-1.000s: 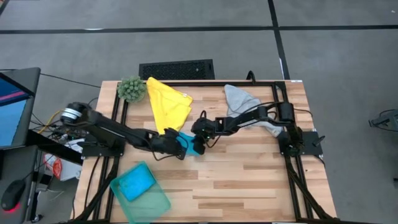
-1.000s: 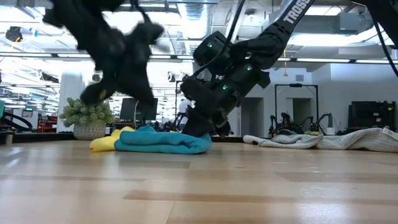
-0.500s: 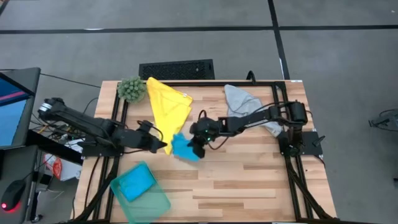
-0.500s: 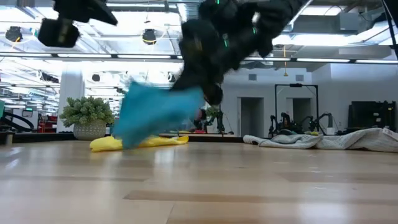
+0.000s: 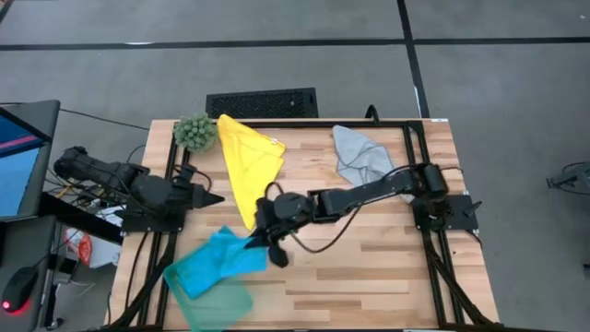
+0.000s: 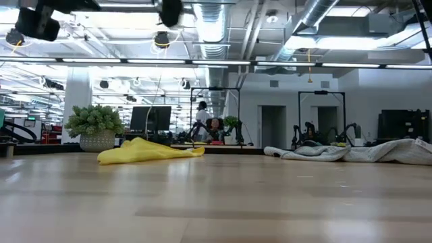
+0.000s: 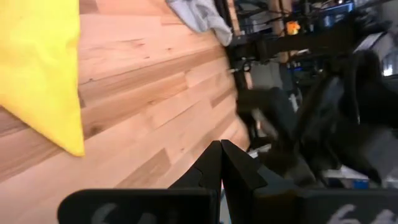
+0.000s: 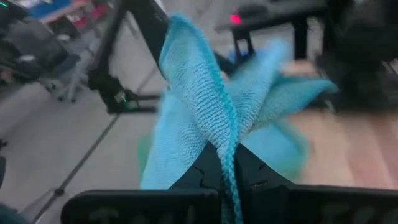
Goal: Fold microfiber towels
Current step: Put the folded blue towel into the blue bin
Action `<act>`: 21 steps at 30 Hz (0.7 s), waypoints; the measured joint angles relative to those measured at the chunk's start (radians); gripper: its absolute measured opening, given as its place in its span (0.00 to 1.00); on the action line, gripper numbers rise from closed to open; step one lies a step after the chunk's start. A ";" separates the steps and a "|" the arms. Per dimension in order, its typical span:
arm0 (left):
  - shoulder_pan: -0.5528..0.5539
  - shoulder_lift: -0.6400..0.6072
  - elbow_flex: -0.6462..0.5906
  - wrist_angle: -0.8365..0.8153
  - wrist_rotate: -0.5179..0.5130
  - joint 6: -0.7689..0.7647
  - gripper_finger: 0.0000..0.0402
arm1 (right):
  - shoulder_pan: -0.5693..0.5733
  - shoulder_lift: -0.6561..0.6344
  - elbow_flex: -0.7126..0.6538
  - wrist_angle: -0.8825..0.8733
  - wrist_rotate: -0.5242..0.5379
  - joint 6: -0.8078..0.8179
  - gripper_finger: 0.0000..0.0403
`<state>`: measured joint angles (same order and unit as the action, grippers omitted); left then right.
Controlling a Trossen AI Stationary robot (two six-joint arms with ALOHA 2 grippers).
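Observation:
My right gripper is shut on a bright blue towel, which it holds in the air over the far rim of a clear teal bin at the table's near left. Inside the bin another blue cloth shows. A yellow towel lies spread on the table at far centre-left, and a grey towel lies crumpled at far right. My left gripper is shut on nothing, raised near the table's left edge, pointing right. My right gripper pinches a ridge of the blue towel between its two fingers, several layers gathered together. The fingers come from the table's right, slanting slightly down. The towel is lifted clear of the table and fans out slack beyond the fingertips toward the bin; whether it touches the bin I cannot tell.
A fuzzy green plant ball stands at the far left corner. A black frame borders the table's sides and far edge. Bare wood spans the centre and near right. A monitor stands off the table's left.
My right gripper has lifted the blue towel, which lay bunched on the table at the centre, and carried it up and toward the near left, over the bin; the towel now hangs open. My left gripper has drawn back up and toward the left edge, staying shut.

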<state>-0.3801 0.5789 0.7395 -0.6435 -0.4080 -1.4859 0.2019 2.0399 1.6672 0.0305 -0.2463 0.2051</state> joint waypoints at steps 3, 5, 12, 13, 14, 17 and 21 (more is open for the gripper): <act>0.000 -0.034 0.000 0.003 0.000 0.018 0.00 | 0.032 0.084 0.122 0.010 -0.017 -0.034 0.05; 0.000 -0.048 0.000 0.003 0.008 0.021 0.00 | 0.055 0.157 0.214 0.018 -0.066 -0.063 0.05; 0.000 -0.055 0.000 0.004 0.068 0.032 0.00 | 0.115 0.427 0.579 -0.009 -0.188 -0.053 0.05; 0.000 -0.055 0.000 0.004 0.073 0.035 0.00 | 0.118 0.465 0.632 -0.007 -0.195 -0.038 0.05; 0.000 -0.055 0.000 0.004 0.075 0.037 0.00 | 0.119 0.502 0.680 -0.014 -0.201 -0.024 0.05; 0.000 -0.048 0.000 0.006 0.081 0.037 0.00 | 0.117 0.540 0.655 0.056 -0.202 0.023 0.05; 0.000 -0.047 0.000 0.006 0.088 0.054 0.00 | 0.101 0.560 0.652 0.031 -0.206 0.008 0.05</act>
<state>-0.3801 0.5319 0.7395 -0.6376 -0.3203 -1.4320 0.3029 2.5997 2.3195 0.0619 -0.4521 0.2128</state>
